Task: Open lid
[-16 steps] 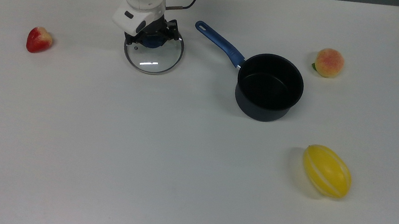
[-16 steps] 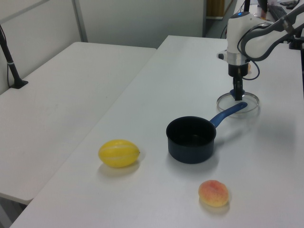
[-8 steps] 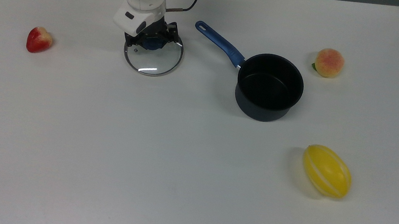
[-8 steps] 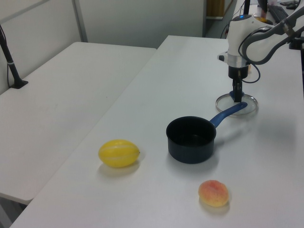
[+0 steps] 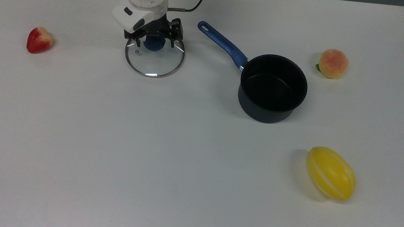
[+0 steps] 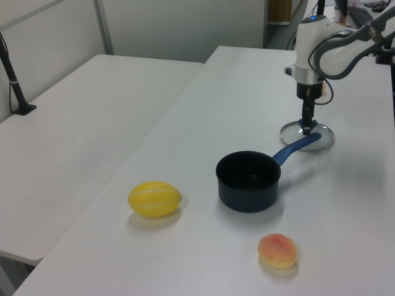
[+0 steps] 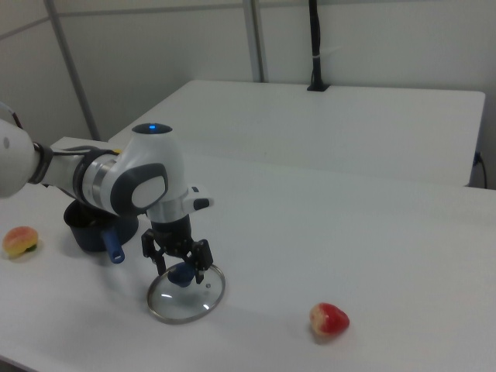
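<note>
Glass lid [image 5: 154,58] lies flat; end effector [image 5: 154,40] spread over its knob.

We can read no text, label, brand, number or sign on anything in these views.

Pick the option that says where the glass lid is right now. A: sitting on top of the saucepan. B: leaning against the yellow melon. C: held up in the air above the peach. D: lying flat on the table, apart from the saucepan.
D: the lid lies flat on the white table with the open claw around its blue knob, and the saucepan stands uncovered on the top view's right.
</note>
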